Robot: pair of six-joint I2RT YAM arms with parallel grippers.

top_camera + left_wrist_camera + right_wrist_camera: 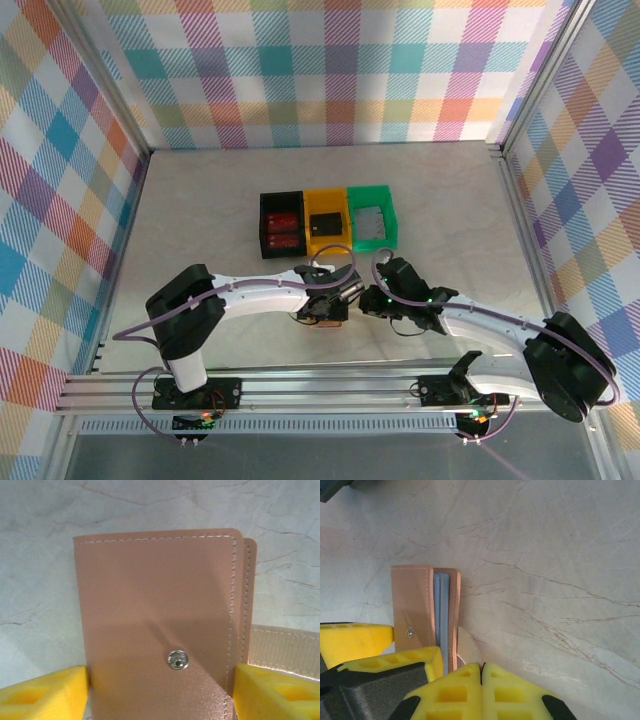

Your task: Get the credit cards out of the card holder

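Figure: The enclosure floor was a pale, marble-patterned surface [200,220] crossed by fine dark veins, which the left wrist view [160,505] and the right wrist view [555,555] showed matt and evenly lit, with only soft shadows. It was enclosed by a back wall [330,70], a left wall [60,200] and a right wall [590,200], each covered in a pastel plaid of teal, orange, yellow, pink and purple. Slanted aluminium posts [108,80] marked the corners, and a ribbed metal rail [330,385] ran along the near edge.
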